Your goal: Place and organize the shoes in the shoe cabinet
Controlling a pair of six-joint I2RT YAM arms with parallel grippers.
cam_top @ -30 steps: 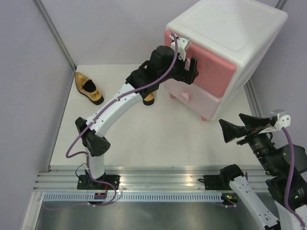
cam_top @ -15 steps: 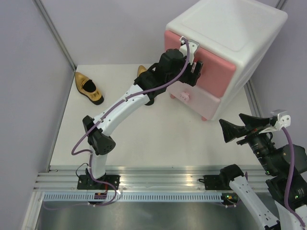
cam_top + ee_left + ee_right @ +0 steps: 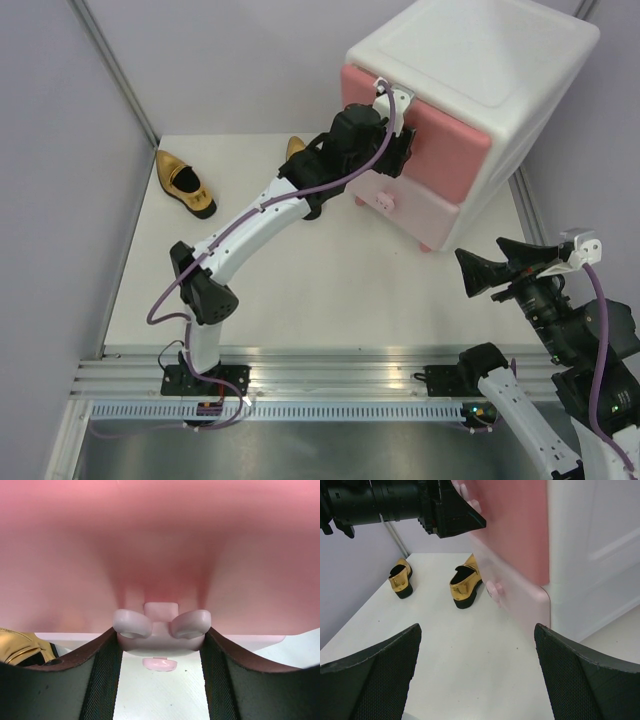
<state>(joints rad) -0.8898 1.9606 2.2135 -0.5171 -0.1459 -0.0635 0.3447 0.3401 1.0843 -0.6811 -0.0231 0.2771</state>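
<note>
The white shoe cabinet (image 3: 480,60) stands at the back right with both pink drawers closed. My left gripper (image 3: 400,142) is at the upper drawer front (image 3: 160,540), and its fingers (image 3: 102,680) press both sides of the white-pink bunny knob (image 3: 160,630). One gold shoe (image 3: 185,183) lies at the back left. A second gold shoe (image 3: 296,150) sits by the cabinet's left corner, partly hidden behind my left arm. Both gold shoes show in the right wrist view (image 3: 400,580) (image 3: 465,585). The green shoes are out of view. My right gripper (image 3: 490,270) is open and empty, well in front of the cabinet.
The lower drawer (image 3: 425,210) has its own bunny knob (image 3: 385,202). Grey walls close in at the left and back. A metal rail (image 3: 300,375) runs along the near table edge. White tabletop (image 3: 330,290) lies between the arms and the cabinet.
My left gripper moved right along the upper drawer front and came in onto the knob, with its fingers closing against it. The right arm and the shoes stayed put.
</note>
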